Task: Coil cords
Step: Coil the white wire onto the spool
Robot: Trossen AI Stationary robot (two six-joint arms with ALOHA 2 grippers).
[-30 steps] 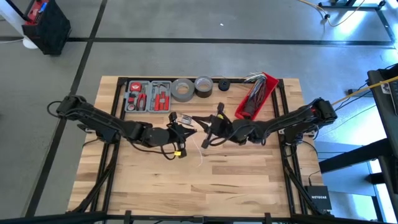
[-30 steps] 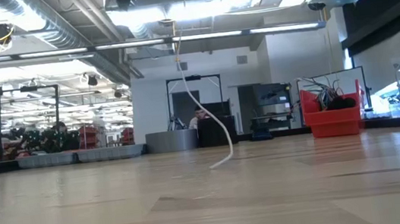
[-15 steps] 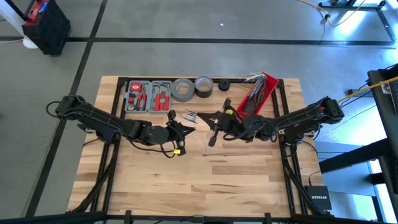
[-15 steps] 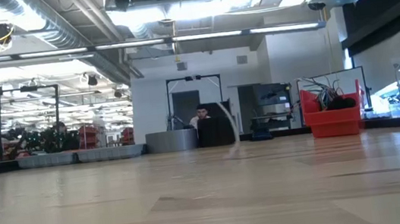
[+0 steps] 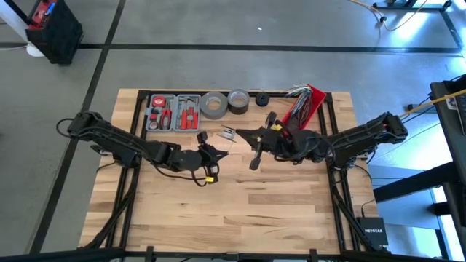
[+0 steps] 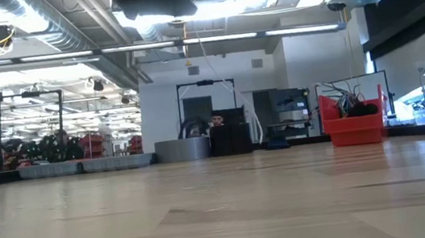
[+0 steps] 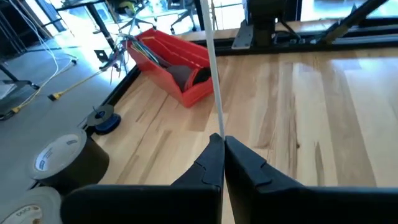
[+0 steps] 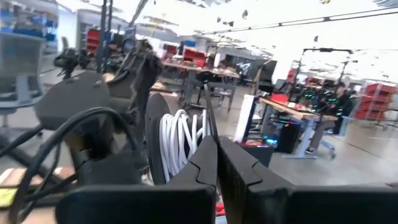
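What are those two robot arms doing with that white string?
They are winding up a thin white cable above the middle of the wooden table. The left end effector is shut on the cable and holds it taut. The right end effector is shut too, right beside white loops already wound around a black disc. A red bin, tape rolls and a tool case sit along the far edge.

High cam looks straight down on my table (image 5: 277, 218); low cam sits level at tabletop; both share red bin (image 5: 300, 110).
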